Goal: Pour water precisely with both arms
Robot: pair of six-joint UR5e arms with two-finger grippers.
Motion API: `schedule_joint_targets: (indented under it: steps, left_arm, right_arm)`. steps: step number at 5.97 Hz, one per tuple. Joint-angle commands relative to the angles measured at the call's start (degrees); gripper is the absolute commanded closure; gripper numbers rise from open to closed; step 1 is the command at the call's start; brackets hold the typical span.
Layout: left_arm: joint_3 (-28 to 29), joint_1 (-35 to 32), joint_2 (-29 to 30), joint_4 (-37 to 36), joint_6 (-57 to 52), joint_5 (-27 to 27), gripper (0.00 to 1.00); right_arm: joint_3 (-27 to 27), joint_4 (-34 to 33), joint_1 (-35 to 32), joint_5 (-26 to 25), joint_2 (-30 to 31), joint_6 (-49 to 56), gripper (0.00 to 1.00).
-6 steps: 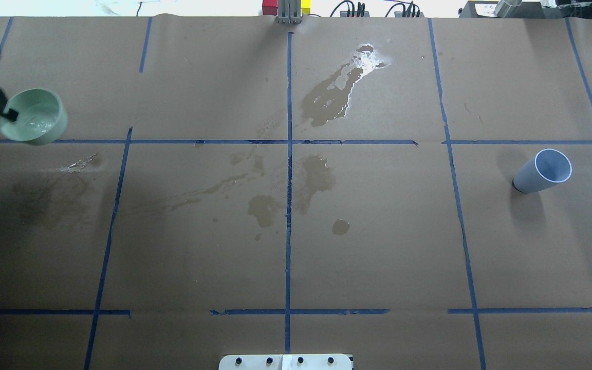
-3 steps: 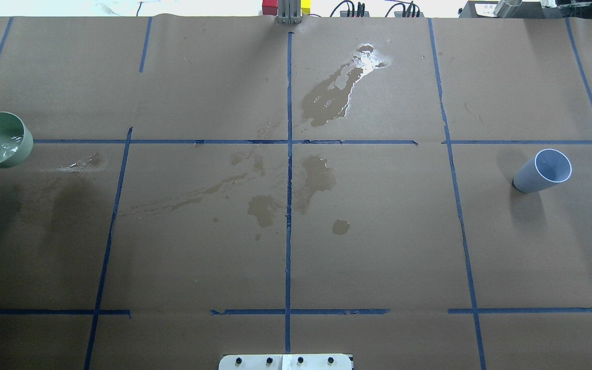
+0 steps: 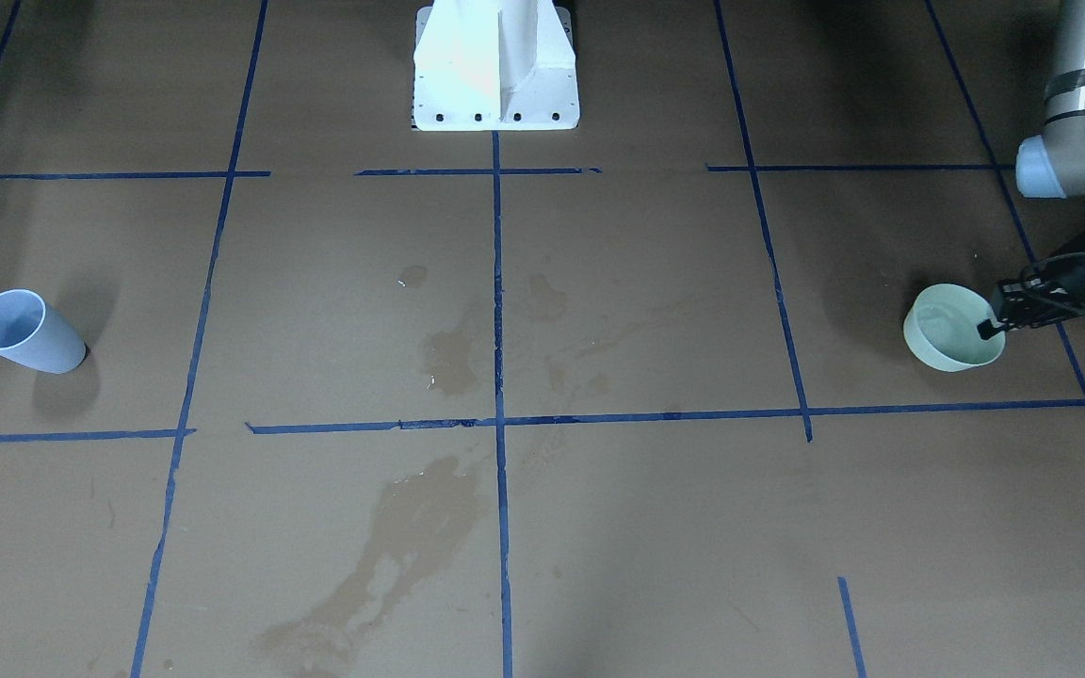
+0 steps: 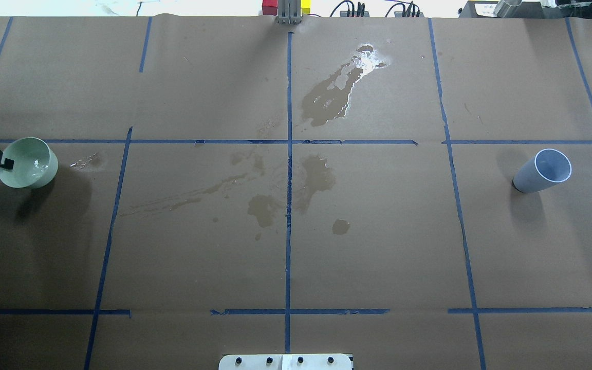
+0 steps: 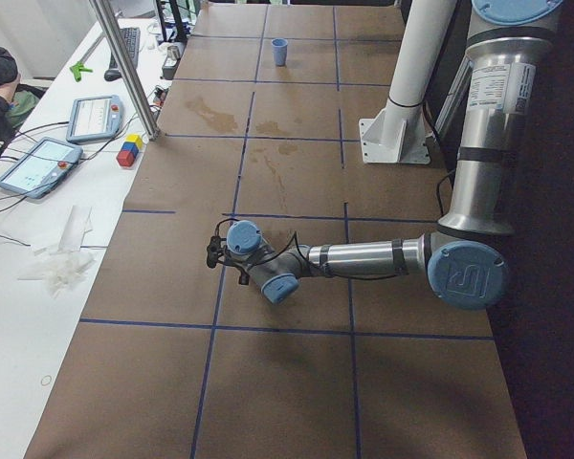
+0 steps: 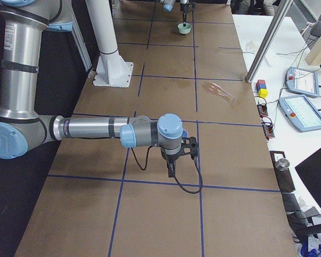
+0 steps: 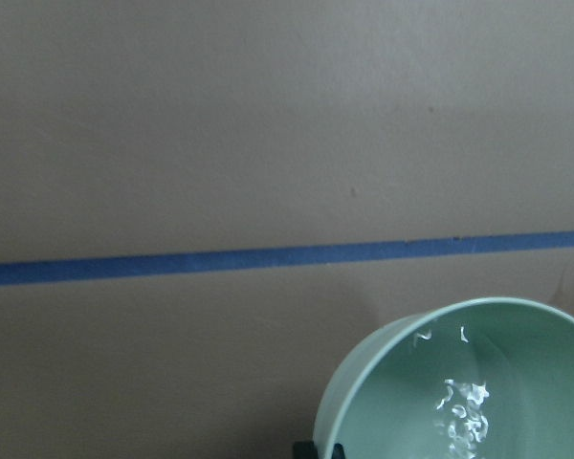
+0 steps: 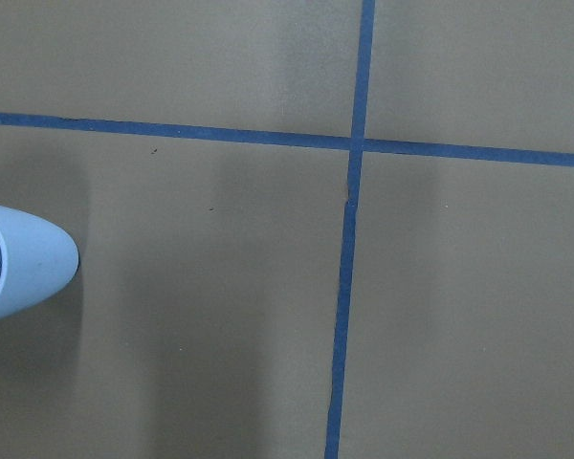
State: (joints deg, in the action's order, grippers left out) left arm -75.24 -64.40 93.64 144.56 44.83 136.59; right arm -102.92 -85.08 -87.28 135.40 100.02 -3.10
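Water (image 4: 37, 165): sitting in the green bowl (image 4: 28, 163), showing only as glossy glints near the bottom.
Bowl spot: sitting at the left end of the surface (image 4: 378, 246), near a blue tape line (image 4: 208, 142).
Left hand (image 4: 5, 164): pinching the bowl's rim, with a black finger showing over the edge. The wrist view is catching the fingertips (image 7: 308, 449) on the rim at its bottom border.
Bowl height: looking nearly or fully down, its shadow touching it on the brown paper.
Left arm (image 3: 1082, 122): coming in low from the robot's left side, a cable looping over the wrist.
Cup (image 4: 542, 172): pale blue, standing on its base, mouth up. It is at the right end, well apart from the bowl.
Right hand (image 6: 172, 170): hanging fingers-down near the cup. It is showing only in the side view, its fingers spread wide apart.
Right arm (image 6: 93, 128): stretching out level over the surface.
Spills (image 4: 327, 97): wet patches darkening the paper around the centre line.
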Motion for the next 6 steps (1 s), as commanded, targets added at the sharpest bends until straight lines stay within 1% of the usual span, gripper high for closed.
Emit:
schedule_joint_targets:
  steps: [1,2,4,5,6]
  left_arm:
    - [0.0,1.6,-0.1,0.3,1.1,-1.0,0.98]
    - [-0.1,1.6,0.0,0.2,1.1,-0.5,0.83]
    - [-0.8,1.6,0.0,0.0,0.5,-0.6,0.00]
    - [-2.5,1.6,-0.2,-0.2,0.4,-0.4,0.00]
    - [-2.7,1.3,-0.3,-0.2,0.3,-0.4,0.00]
  right_arm:
    - [0.0,0.0,0.0,0.0,0.0,0.0,0.00]
    - [0.0,0.0,0.0,0.0,0.0,0.0,0.00]
    - [0.0,0.0,0.0,0.0,0.1,-0.1,0.00]
    - [0.0,0.0,0.0,0.0,0.0,-0.1,0.00]
    - [0.0,0.0,0.0,0.0,0.0,0.2,0.00]
